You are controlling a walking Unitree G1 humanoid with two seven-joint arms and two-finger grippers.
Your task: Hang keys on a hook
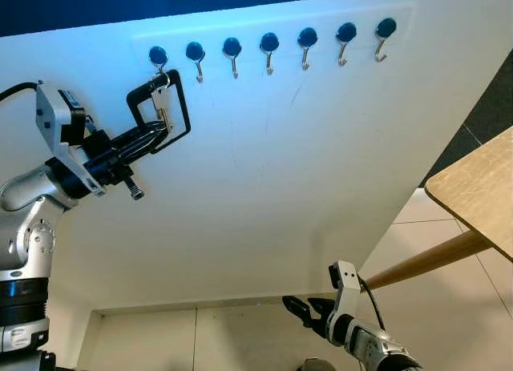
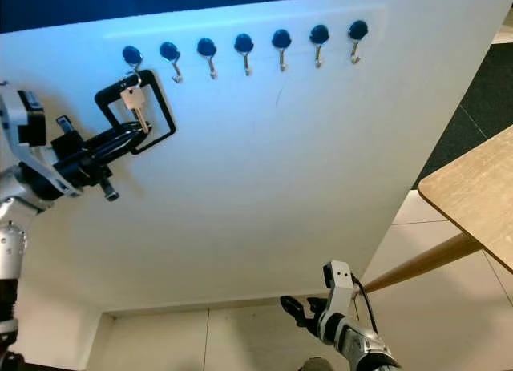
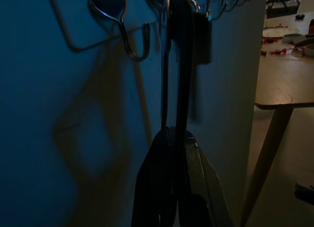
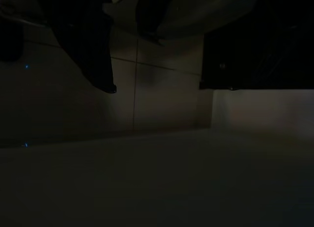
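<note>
Seven hooks run in a slanting row along the top of a white wall panel [image 1: 280, 187], each with a dark round base and a small silver hook below it. The left end effector holds the keys; all seven hooks, from the leftmost hook to the last hook [image 1: 385, 28], are bare.

The keys [image 1: 163, 106] are one silver key on a small ring, joined to a large black rectangular carabiner [image 1: 159, 110]. The ring is near the leftmost hook, held off it, and the key hangs down inside the carabiner's frame. The ring is not over the hook tip.

The left end effector [image 1: 152, 135] is raised to the wall, its two black fingers pressed together on the lower side of the carabiner. In the left wrist view the fingers [image 3: 179, 188] grip the dark frame edge-on, with a bare hook [image 3: 128, 36] just beside it and the carabiner's shadow on the wall.

The right end effector [image 1: 309, 308] hangs low near the tiled floor [image 1: 449, 275], idle, its fingers spread apart. Its wrist view is very dark; floor tiles and a wall base can just be made out.

A wooden bench [image 1: 481, 187] with a slanting round leg [image 1: 425, 263] stands at the right, well apart from the hooks. No writing or brand can be read anywhere.
</note>
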